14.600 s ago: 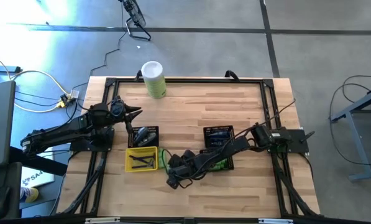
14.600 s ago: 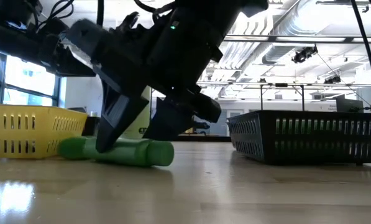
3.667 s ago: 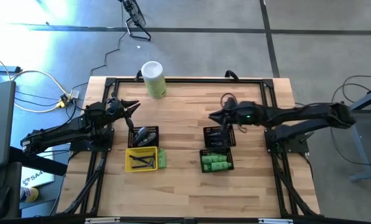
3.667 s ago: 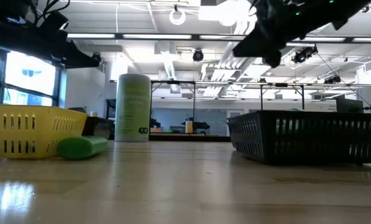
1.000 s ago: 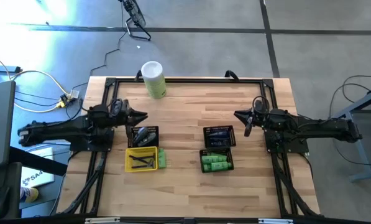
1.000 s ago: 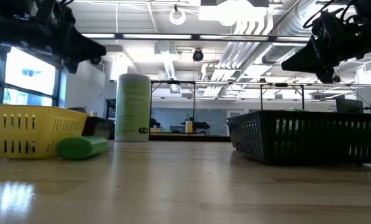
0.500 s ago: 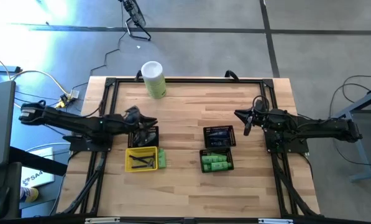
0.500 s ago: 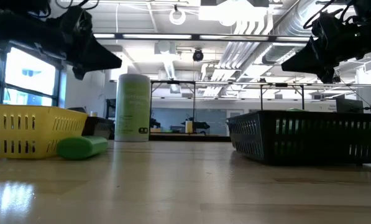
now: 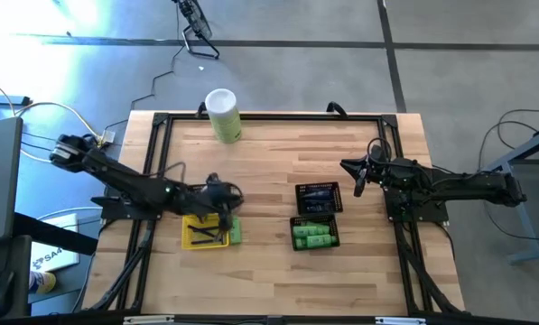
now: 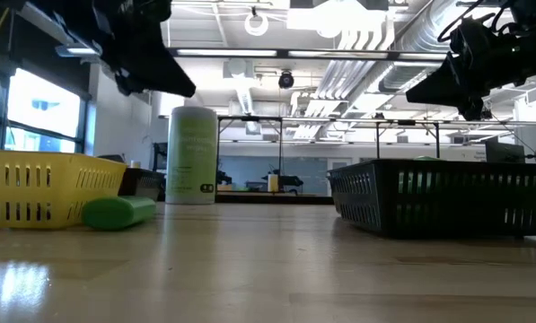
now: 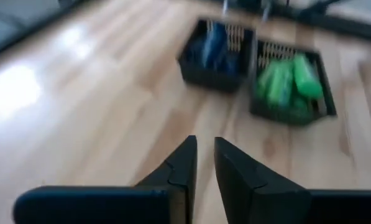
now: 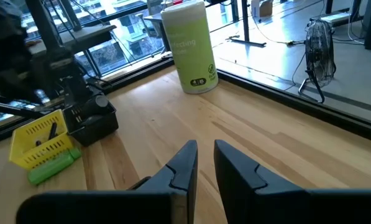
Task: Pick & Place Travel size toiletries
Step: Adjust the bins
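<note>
Left gripper [image 9: 234, 194] hangs above the table, over the black mesh basket next to the yellow tray [image 9: 204, 231]; fingers nearly together with a thin gap, nothing between them. One green tube [image 9: 234, 231] lies on the wood directly below-adjacent, touching the tray's side, not in any basket. Ahead of the left fingers [image 11: 184, 163], well apart across bare table, sit two black baskets touching each other: one with bluish packets [image 11: 217, 48], one with green bottles [image 11: 289, 81]. Dark items lie in the tray, too small to identify.

Right gripper [image 9: 345, 166] is raised just off the bluish basket's far corner, fingers also nearly closed, empty. The pale-green canister [image 12: 189, 46] stands upright well ahead of it.
</note>
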`<state>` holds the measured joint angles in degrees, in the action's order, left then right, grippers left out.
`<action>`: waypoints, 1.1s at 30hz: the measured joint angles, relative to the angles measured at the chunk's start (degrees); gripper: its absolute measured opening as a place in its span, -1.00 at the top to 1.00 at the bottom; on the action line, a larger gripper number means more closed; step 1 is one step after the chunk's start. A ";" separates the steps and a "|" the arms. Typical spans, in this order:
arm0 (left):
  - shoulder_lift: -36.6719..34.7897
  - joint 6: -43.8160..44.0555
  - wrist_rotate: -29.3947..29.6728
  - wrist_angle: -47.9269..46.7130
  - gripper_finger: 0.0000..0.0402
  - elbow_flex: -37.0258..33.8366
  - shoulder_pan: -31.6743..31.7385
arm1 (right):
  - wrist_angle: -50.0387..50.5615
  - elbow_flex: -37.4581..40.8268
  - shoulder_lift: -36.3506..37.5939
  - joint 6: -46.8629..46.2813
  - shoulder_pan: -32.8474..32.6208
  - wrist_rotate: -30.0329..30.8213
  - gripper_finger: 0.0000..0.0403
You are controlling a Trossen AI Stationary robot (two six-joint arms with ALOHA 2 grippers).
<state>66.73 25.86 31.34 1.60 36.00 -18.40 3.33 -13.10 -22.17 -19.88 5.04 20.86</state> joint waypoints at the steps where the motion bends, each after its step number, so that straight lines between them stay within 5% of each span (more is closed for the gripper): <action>1: 1.48 2.55 0.14 -3.82 0.77 2.17 -1.09 | 0.02 0.00 0.00 0.00 0.00 0.00 0.77; 7: 9.84 18.81 -1.71 -25.23 0.98 15.44 -7.53 | 0.07 0.00 -0.02 0.00 -0.07 -0.20 0.77; 14: 16.46 34.78 -6.83 -39.50 0.98 25.57 -13.97 | 0.07 0.00 -0.09 0.00 -0.07 -2.58 0.77; 24: 23.98 58.34 -20.35 -47.23 0.99 26.98 -20.96 | 0.08 0.00 -0.09 0.16 -0.07 -3.12 0.77; 33: 29.05 60.70 -24.54 -49.68 0.99 27.00 -23.66 | 0.10 0.00 -0.09 0.17 -0.07 -3.04 0.77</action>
<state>95.77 86.57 6.80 -48.08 63.00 -42.06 3.43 -13.10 -22.26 -19.70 4.97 17.82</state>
